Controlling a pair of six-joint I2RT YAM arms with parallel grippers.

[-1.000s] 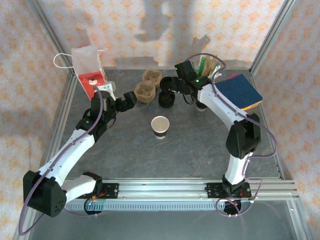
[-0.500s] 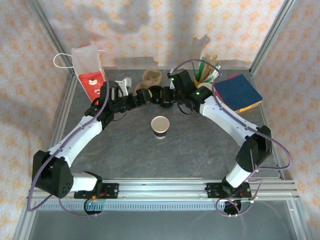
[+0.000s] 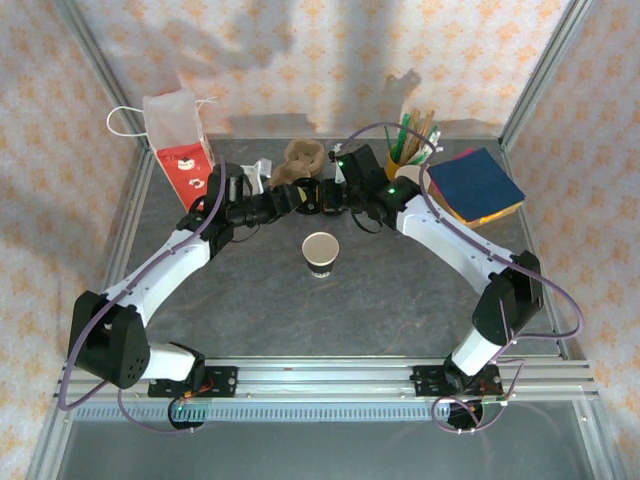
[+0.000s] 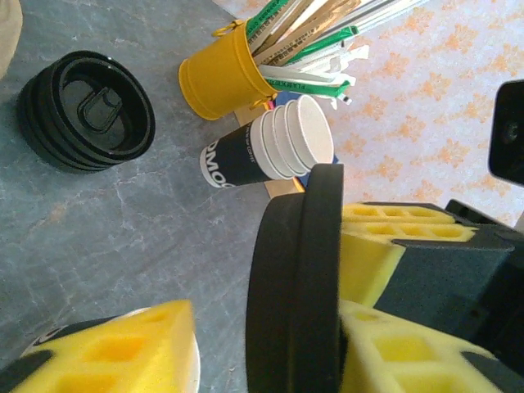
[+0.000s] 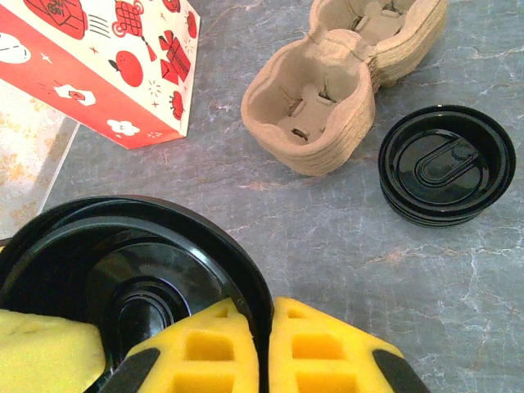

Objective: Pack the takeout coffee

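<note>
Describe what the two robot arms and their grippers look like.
Both arms are alike: the left arm and right arm have white links with black joints and bases, and a thin purple cable loops alongside each. Small green lights glow on the right arm. The right gripper has yellow foam pads moulded with square pockets.

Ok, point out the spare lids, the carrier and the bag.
spare lids (image 5: 446,164): right wrist view, top lid's centre.
carrier (image 5: 309,110): right wrist view, near cup well.
bag (image 5: 106,74): right wrist view, printed red side.
</note>
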